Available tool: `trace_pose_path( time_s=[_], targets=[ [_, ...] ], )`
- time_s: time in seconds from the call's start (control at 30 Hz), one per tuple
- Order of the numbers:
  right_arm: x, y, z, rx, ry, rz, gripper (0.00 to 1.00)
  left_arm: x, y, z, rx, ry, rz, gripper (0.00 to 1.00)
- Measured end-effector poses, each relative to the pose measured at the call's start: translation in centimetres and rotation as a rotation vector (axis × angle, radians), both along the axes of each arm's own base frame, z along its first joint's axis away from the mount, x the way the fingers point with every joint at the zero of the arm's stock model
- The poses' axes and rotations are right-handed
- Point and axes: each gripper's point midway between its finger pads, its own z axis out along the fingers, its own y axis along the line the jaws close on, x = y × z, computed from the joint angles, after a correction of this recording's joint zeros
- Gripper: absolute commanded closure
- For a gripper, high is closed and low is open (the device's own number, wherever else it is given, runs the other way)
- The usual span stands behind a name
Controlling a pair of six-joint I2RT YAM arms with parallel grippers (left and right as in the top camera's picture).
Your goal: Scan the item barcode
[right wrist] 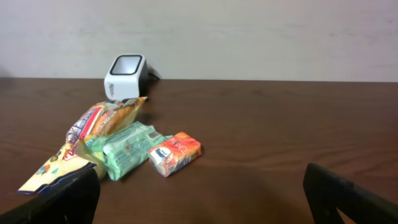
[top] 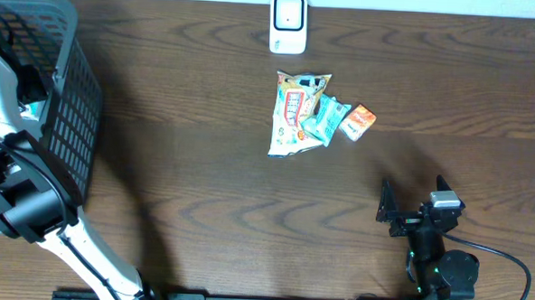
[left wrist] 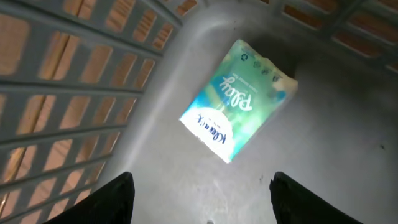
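A teal and white tissue pack (left wrist: 239, 99) lies flat on the grey floor of the basket (left wrist: 74, 81). My left gripper (left wrist: 202, 180) hovers over that floor a little short of the pack, open, with nothing between its fingers. In the overhead view the left arm reaches down into the basket (top: 70, 114) at the far left. The white barcode scanner (top: 288, 24) stands at the table's far edge, and shows in the right wrist view as well (right wrist: 125, 76). My right gripper (top: 387, 209) rests open and empty near the front right.
In the middle of the table lie a snack bag (top: 294, 115), a green pack (top: 326, 119) and a small orange pack (top: 358, 121), close together. The right wrist view shows them ahead and to the left. The basket's mesh walls enclose the left gripper.
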Motion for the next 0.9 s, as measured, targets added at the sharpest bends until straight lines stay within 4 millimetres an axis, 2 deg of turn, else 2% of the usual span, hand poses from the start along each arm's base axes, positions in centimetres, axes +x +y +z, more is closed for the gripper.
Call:
trace_pose_path(
  time_s=[0.2, 0.43, 0.73, 0.9],
  targets=[
    [0.0, 0.0, 0.0, 0.000, 0.000, 0.000, 0.01, 1.2, 0.8, 0.1, 0.036, -0.055, 0.001, 0.30],
    [0.0, 0.0, 0.0, 0.000, 0.000, 0.000, 0.01, 2.1, 0.4, -0.2, 0.011, -0.086, -0.028, 0.30],
    [0.0, 0.0, 0.0, 0.000, 0.000, 0.000, 0.01, 2.2, -0.4, -4.5, -0.060, -0.008, -0.096, 0.30],
    [0.0, 0.0, 0.0, 0.000, 0.000, 0.000, 0.01, 2.1, -0.5, -5.1, -0.065, 0.007, -0.115, 0.31]
  ],
)
